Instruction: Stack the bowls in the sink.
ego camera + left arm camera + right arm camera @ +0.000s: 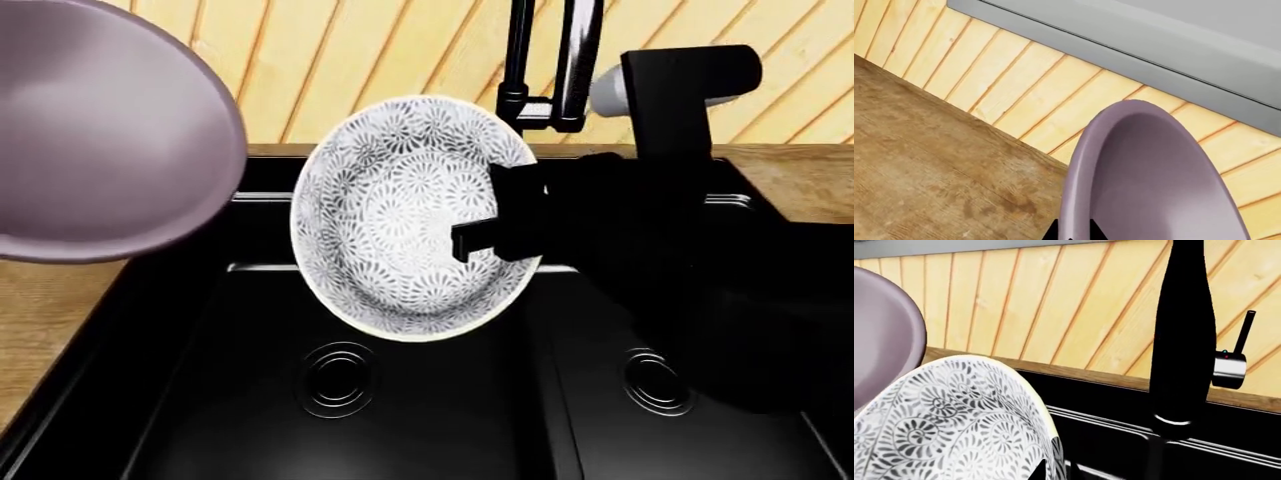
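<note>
The right gripper [467, 240] is clasping the rim of the white floral bowl [407, 215], holding it tilted almost on edge above the black sink [174, 330], mostly over the left basin. In the head view the bowl's patterned inside is facing the camera and is hiding part of the sink's back rim. The right arm is crossing in front of the right basin and is covering much of it, though the right drain [654, 380] is showing just below the arm. The left drain [336, 378] is lying in plain sight beneath the white bowl.

The mauve bowl [100, 135] is hanging high at the left of the head view, also tipped, with its hollow turned toward the camera; it is blocking the wooden surface [54, 300] and the left end of the sink behind it. In the left wrist view its rim is sitting between the dark fingertips of the left gripper [1071, 232], which is gripping that bowl at its edge.

The two bowls are near each other but apart. The black faucet [547, 60] is rising behind the white bowl, against the slanted pale wood panelling [334, 60], and a grey ledge [1121, 45] is running above that panelling.
</note>
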